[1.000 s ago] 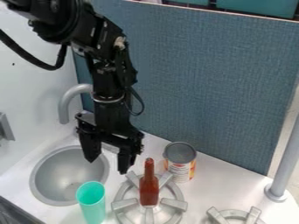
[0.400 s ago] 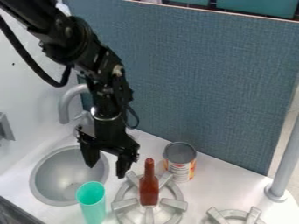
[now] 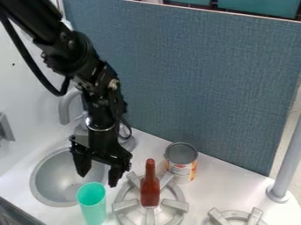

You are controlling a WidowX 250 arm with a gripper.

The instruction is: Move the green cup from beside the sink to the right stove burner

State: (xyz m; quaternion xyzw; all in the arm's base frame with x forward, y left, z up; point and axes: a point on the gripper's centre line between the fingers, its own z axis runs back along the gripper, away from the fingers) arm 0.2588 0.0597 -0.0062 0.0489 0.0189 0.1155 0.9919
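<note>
My gripper [image 3: 97, 179] hangs open over the right part of the sink, with nothing between its fingers. Just below it in the view stands a teal cup [image 3: 92, 203], upright at the sink's right front edge. To the right, a brown-red bottle [image 3: 150, 190] stands upright on the left stove burner [image 3: 129, 191]. Behind that burner is a can [image 3: 181, 162] with a grey top and a white, red and yellow label.
The round metal sink [image 3: 42, 179] lies at the left, with a grey faucet [image 3: 64, 107] behind it. A second burner [image 3: 236, 216] is at the lower right, near a grey post [image 3: 287, 162]. A blue panel [image 3: 206, 79] stands behind the counter.
The arm and gripper have shifted a little left and down in the view, closer to the teal cup. The gripper has stayed open; the cup, bottle and can have not moved.
</note>
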